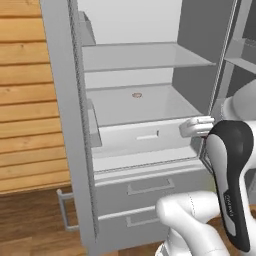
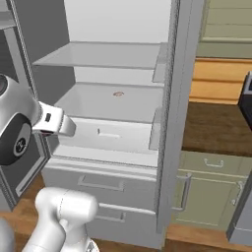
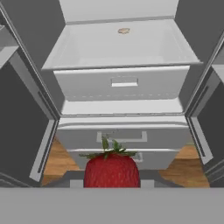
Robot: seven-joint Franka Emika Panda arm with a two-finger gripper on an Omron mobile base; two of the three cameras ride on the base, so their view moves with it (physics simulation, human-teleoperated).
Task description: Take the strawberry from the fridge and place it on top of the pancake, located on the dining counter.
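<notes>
Horizontal honey-coloured wooden wall planks (image 1: 25, 100) stand left, a brown wood-plank floor (image 1: 30, 220) below; pale green-grey cabinets (image 2: 209, 197) carry a dark wood-grain worktop (image 2: 216, 125) at right

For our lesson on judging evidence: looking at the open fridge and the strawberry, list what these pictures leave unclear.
- Strawberry, hand view: lower part hidden behind the grey band at the bottom, so the claw's grip on it cannot be checked.
- Small tan item on the fridge shelf: too small to identify.
- Left base view: the arm covers the fridge's right door.

A small tan item (image 1: 137, 94), perhaps food, lies on the fridge shelf (image 1: 160, 107).
</notes>
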